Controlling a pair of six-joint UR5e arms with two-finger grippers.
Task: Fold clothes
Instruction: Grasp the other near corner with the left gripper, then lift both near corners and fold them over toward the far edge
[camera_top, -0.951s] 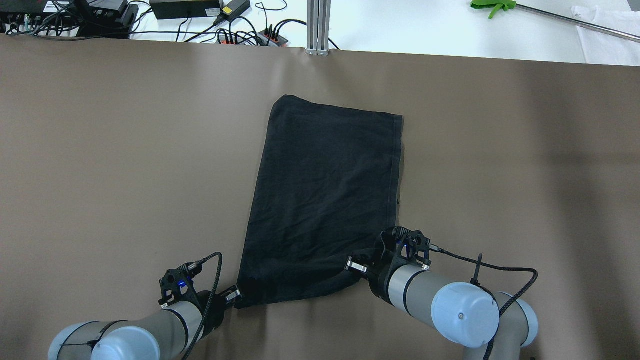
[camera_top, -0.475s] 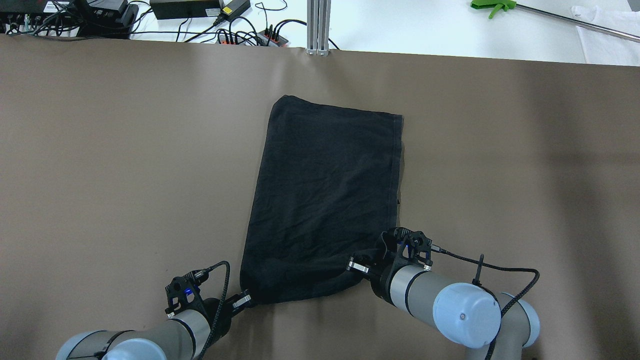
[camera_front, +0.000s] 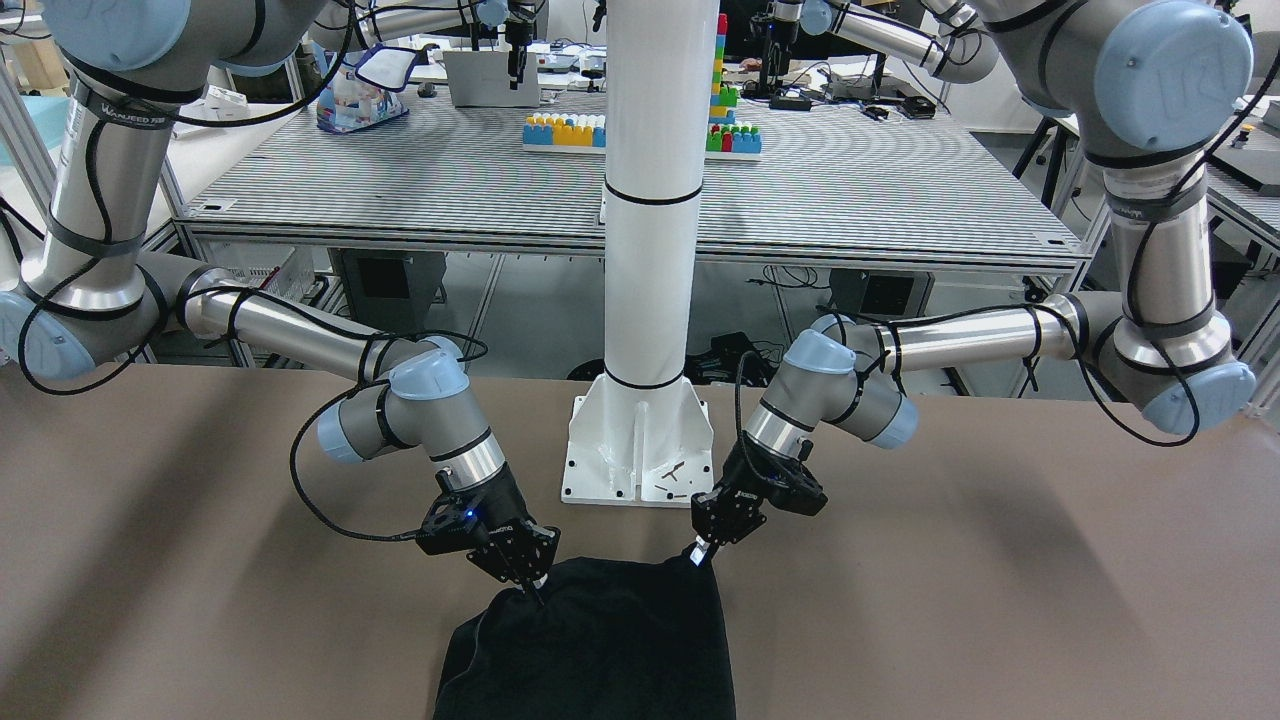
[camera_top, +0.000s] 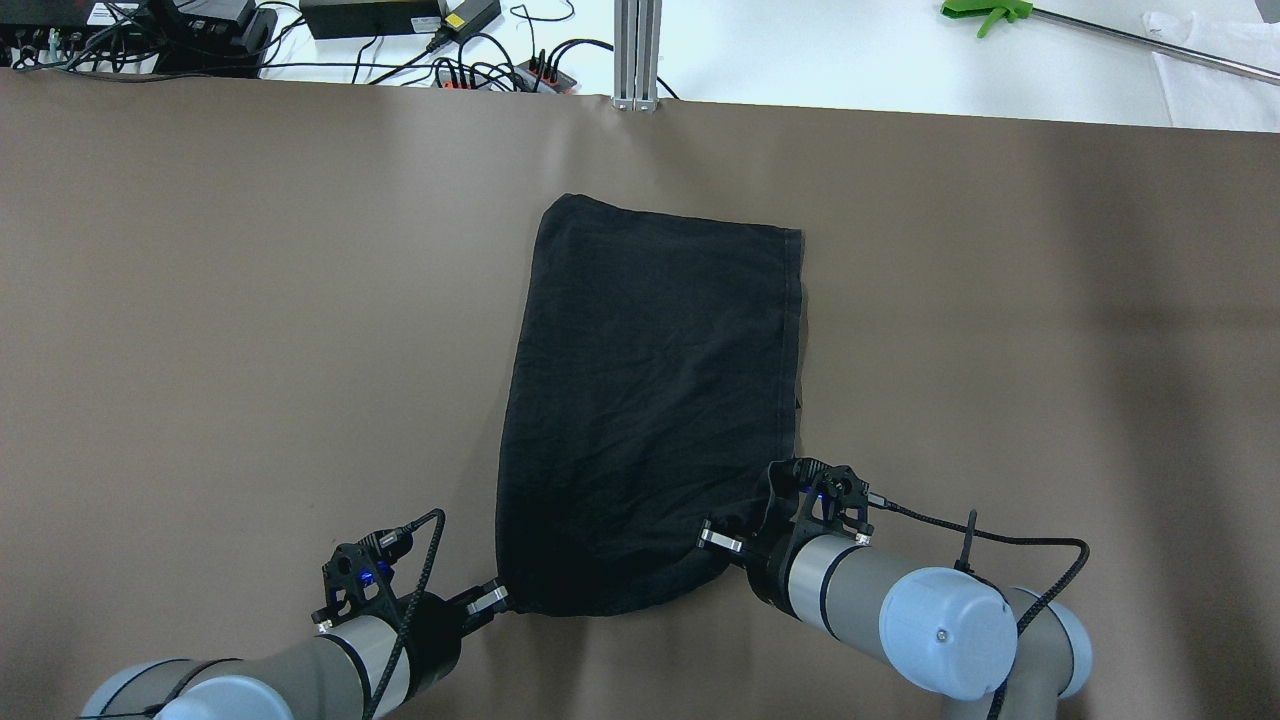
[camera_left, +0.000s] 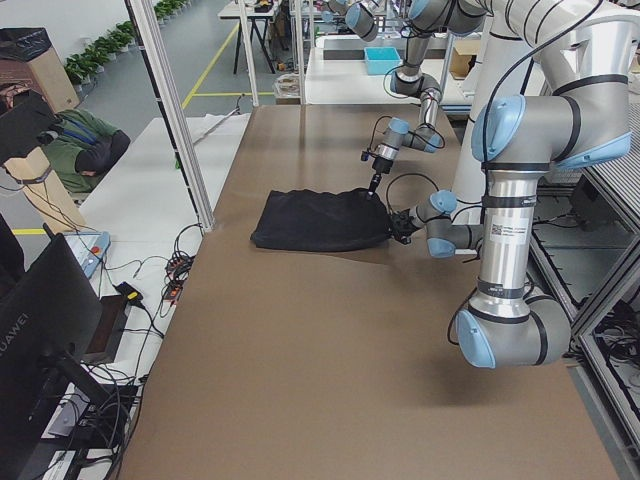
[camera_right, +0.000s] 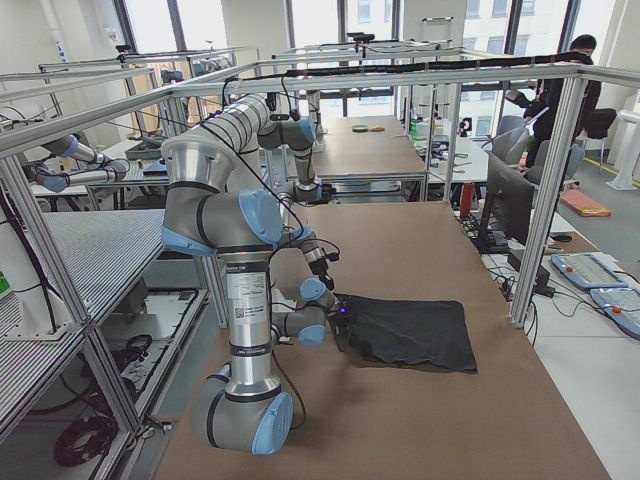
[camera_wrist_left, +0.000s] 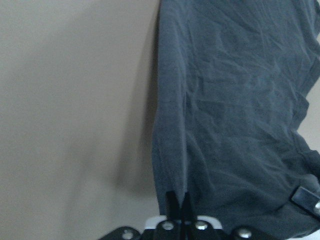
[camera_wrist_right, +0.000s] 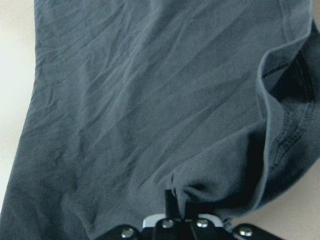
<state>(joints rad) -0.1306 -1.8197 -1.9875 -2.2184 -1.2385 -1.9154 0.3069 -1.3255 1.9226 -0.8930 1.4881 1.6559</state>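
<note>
Black clothes (camera_top: 650, 400) are pinched in both my grippers. My left gripper (camera_top: 497, 598) has its fingers (camera_wrist_left: 171, 206) pressed together on the cloth corner right at its tip. My right gripper (camera_top: 712, 540) is squeezed tight on the other near corner, where the cloth bunches up a little. Past both grippers, the clothes lie flat on the brown table (camera_top: 250, 300) and stretch away to the far hem.

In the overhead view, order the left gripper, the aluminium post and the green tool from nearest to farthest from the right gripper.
From the right gripper:
1. left gripper, left of it, also on the black garment.
2. aluminium post, far edge, middle.
3. green tool, far right corner.
</note>
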